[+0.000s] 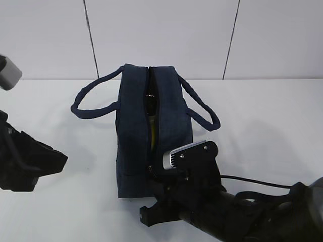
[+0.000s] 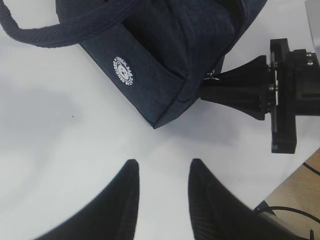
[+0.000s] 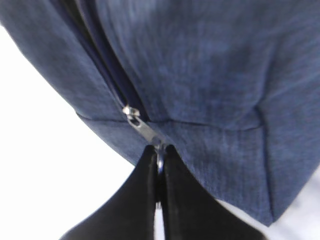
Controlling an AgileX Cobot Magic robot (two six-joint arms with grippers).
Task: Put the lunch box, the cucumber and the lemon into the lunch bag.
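The dark navy lunch bag point(image 1: 133, 126) stands upright mid-table, its top zipper parted along its length. A strip of yellow point(image 1: 151, 133) shows through the slit; it may be the lemon. The lunch box and the cucumber are hidden. At the bag's near end my right gripper point(image 3: 159, 150) is shut on the metal ring pull point(image 3: 159, 161) of the zipper, just below the slider point(image 3: 131, 112). From the left wrist view the same gripper point(image 2: 212, 86) meets the bag's point(image 2: 165, 50) end. My left gripper point(image 2: 162, 162) hangs open over bare table beside the bag, holding nothing.
The bag's two loop handles point(image 1: 93, 98) point(image 1: 202, 108) droop out to either side. My left arm point(image 1: 25, 161) sits at the left edge, the right arm point(image 1: 227, 206) and its cable across the front right. A white wall stands behind the table.
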